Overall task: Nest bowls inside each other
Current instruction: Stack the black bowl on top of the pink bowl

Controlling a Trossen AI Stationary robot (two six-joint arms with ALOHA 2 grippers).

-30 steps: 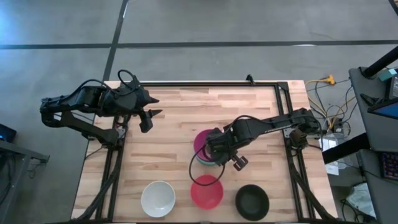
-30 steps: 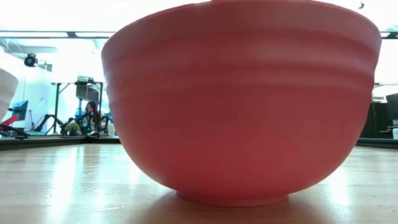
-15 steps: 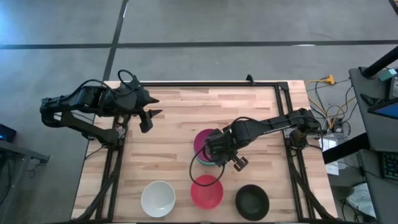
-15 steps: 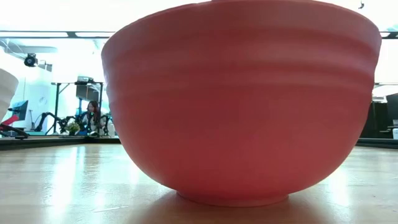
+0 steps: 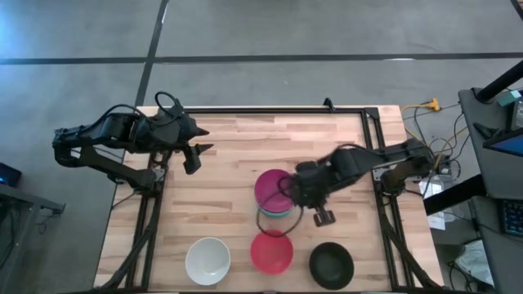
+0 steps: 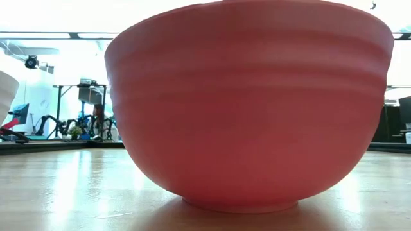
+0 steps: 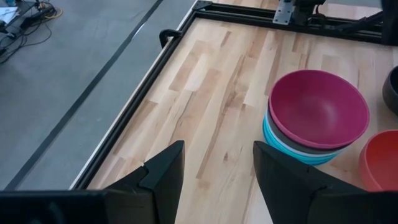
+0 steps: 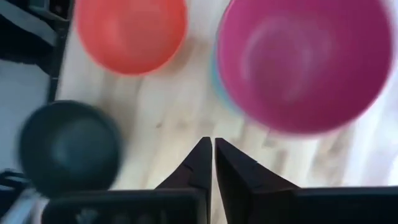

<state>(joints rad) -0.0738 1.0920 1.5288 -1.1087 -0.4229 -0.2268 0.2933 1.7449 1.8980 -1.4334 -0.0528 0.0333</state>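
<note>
Front edge: white bowl (image 5: 207, 260), red bowl (image 5: 271, 251) and black bowl (image 5: 332, 265) sit in a row, separate, likely waiting their turn
Stack: magenta bowl (image 5: 273, 189) tops the nest near the tabletop's middle, over grey, white and teal rims (image 7: 281, 144)
Right gripper (image 5: 324, 216): empty, fingers pressed together, between stack and black bowl; probably heading for another bowl
Left gripper (image 5: 193, 157): parked at the left edge, fingers partly open, holding nothing

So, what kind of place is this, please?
Probably a robotics lab or workshop: a wooden table in a black metal frame on a bare concrete floor, loose cables beside it, and more equipment in the bright room behind.
</note>
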